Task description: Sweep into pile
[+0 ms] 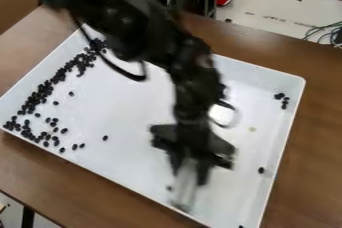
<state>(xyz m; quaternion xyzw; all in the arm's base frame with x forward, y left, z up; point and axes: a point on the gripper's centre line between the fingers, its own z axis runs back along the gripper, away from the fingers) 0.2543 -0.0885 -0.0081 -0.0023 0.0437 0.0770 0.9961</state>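
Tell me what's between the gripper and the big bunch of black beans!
In the camera view, mostly bare white tray lies between the gripper and the bunch, with a few stray beans.

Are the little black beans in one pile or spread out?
Spread out: many black beans line the left of the white tray, and a few sit near its right edge.

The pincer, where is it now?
In the camera view, the pincer is over the lower part of the white tray, right of centre, with most of the black beans to its left.
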